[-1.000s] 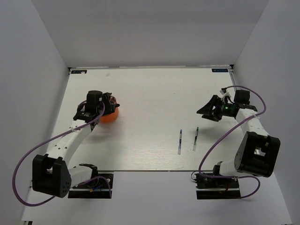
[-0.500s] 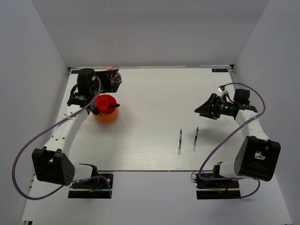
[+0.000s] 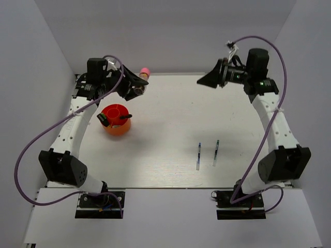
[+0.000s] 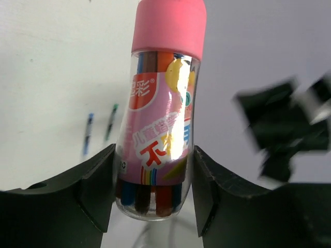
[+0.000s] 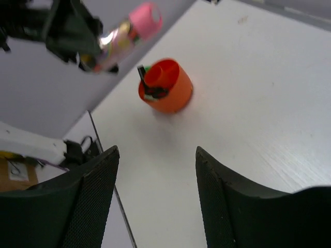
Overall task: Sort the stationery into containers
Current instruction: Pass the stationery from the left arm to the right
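Between the left pincer's fingers: the left pincer [image 4: 153,181] is closed partway on a clear tube [image 4: 159,129]. One black finger [image 4: 98,186] presses each side of its lower body, and the tube is lifted off the table [image 3: 170,103].
Tube, handling: probably light and stiff. The wall is glossy, so it could slip or swivel in the grip. A squeeze on the cap might pop it off, so the plain body below the cap, where it is held now, looks like the right place.
Tube, look: a clear plastic cylinder with a pink cap [image 4: 168,26] on the end pointing away from the pincer. It has a pink printed label with a rainbow stripe, and coloured sticks packed inside.
Below the left pincer, towards its arm's base: the red-orange cup [image 3: 116,130], with black pieces poking above its rim. The tube hangs beyond the cup, not over it.
Well out from the left pincer, across the table: a blue-tipped pen [image 3: 199,154] and a green-tipped pen [image 3: 216,151] lie side by side, apart. Both are thin and lie flat, so they are likely fiddly to pinch and best taken at mid-length.
Opposite, raised high: the right pincer [image 3: 202,81], fingers spread wide, nothing between them.
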